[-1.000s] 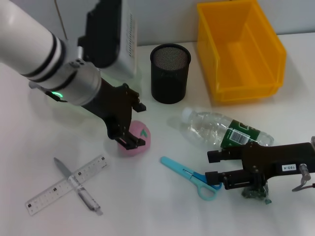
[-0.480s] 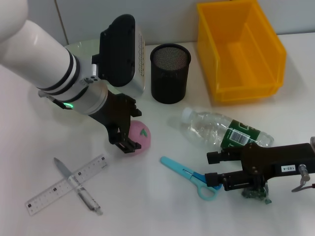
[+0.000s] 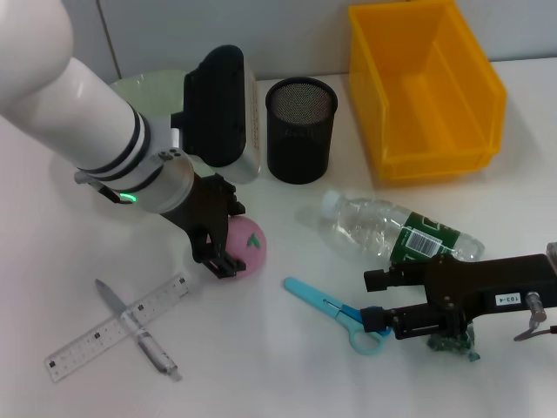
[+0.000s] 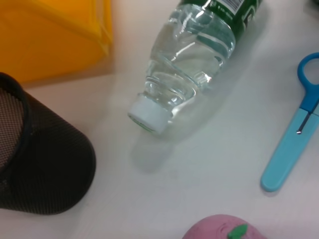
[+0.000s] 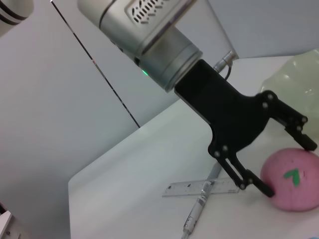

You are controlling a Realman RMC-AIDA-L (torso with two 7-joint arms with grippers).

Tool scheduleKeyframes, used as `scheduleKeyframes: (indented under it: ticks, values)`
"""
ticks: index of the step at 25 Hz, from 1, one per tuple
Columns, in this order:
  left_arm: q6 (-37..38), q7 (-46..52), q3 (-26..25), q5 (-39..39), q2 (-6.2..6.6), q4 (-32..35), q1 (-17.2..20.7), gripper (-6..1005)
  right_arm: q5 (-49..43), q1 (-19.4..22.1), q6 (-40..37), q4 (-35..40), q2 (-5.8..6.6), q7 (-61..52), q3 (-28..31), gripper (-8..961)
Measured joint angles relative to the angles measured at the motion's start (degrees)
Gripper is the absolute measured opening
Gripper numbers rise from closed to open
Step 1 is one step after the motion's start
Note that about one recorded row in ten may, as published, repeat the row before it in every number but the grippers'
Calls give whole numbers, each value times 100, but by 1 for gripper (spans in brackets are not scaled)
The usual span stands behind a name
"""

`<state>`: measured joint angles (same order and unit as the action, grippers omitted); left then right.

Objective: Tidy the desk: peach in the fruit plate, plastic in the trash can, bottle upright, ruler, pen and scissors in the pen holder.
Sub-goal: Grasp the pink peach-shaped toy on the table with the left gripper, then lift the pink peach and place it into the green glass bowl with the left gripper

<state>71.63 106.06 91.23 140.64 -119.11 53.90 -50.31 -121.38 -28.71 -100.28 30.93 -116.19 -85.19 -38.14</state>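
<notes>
We see the white worktop (image 3: 52,261) carrying everything. At its far right stands the yellow trash can (image 3: 426,87), and beside that the black mesh pen holder (image 3: 300,129), upright. The pale-green fruit plate (image 3: 144,85) sits at the far left, partly hidden behind the left arm. The bottle (image 3: 392,231) lies on its side near the middle, cap pointing toward the pen holder.

The left end effector (image 3: 228,248) is down at the peach (image 3: 246,246), its fingers spread to either side of the pink ball, which rests on the worktop; from the right wrist view one finger touches it at the base. The right end effector (image 3: 376,300) hovers above the worktop at the near right, fingers apart, just over the ring handles of the scissors (image 3: 335,312).

The ruler (image 3: 117,340) and pen (image 3: 139,329) lie crossed at the near left. The plastic (image 3: 451,342) sits crumpled under the right arm.
</notes>
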Motion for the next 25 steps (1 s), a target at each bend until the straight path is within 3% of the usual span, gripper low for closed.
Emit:
scheduleKeyframes:
  ticks: [12,17,21,25]
  values:
    - [-160,47,115,-68,-7,-217,-75,810,0,-21,0,0,-8,21,0,774]
    - [-160,18,115,-95,-8,-224,-63,683,0,-28,0,0,-22,28,0,774]
    - [-166,-36,110,-191,-8,-179,-15,493,0,-29,0,0,-22,29,0,774]
    - [-167,-37,100,-198,-8,-177,-9,465,0,-29,0,0,-21,29,0,774]
